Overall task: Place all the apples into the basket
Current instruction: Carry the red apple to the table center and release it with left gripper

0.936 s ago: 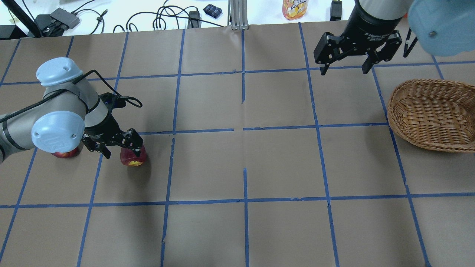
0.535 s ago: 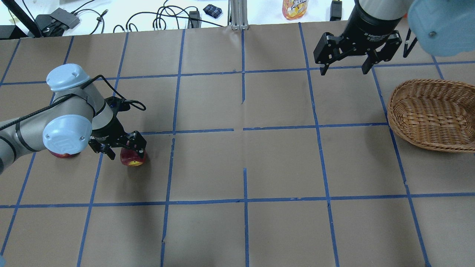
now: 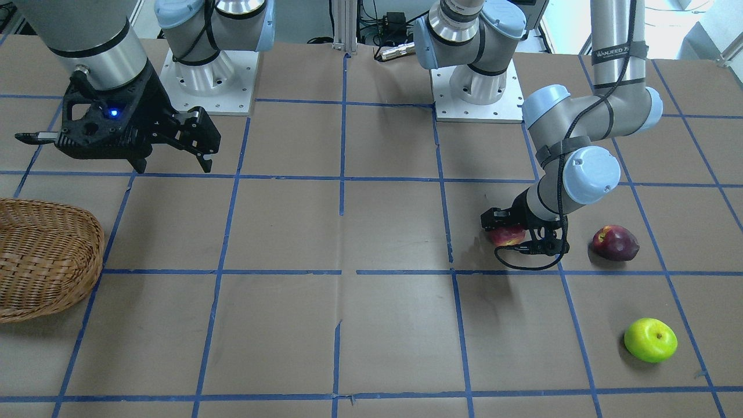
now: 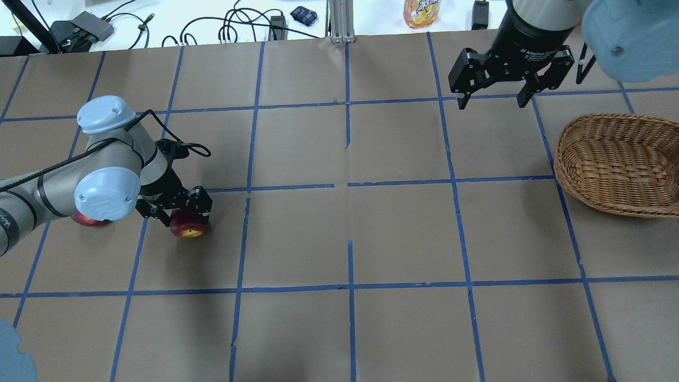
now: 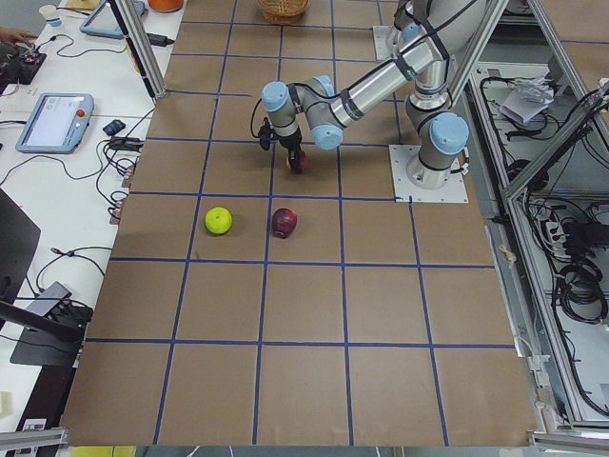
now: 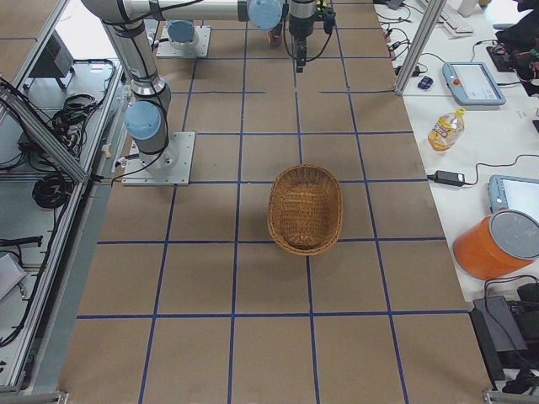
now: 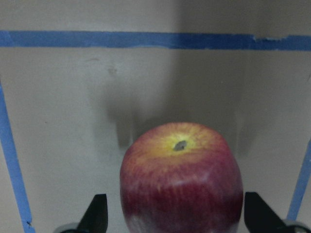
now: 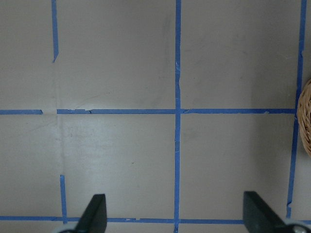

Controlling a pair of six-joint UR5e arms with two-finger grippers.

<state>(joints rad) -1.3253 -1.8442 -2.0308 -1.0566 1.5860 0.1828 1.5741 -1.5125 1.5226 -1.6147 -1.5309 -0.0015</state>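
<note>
Straddling the streaky red apple [image 7: 181,179], the left tool [image 7: 177,218] sits low over the desk [image 4: 403,239] with its fingers spread wide. The wrist view shows one finger on each side of the fruit. There is a clear gap on one side and barely any on the other, so it does not look clamped yet. The apple rests on the desk with its yellowish end facing the camera, on the robot's left half. The dark maroon apple [image 3: 615,242] lies near it, further out, and the green apple [image 3: 650,340] sits well apart towards the far edge. The basket [image 4: 599,159] is right across the desk and holds no fruit. The right tool [image 4: 492,102] hangs wide and holds nothing near the basket.

An apple should feel firm and fairly heavy, with smooth, waxy, rounded skin that could slip out of a pinch made high or low. The best hold is probably across the widest middle, with the fingers square to the sides. A moderate squeeze should do, since too much would likely bruise it.
</note>
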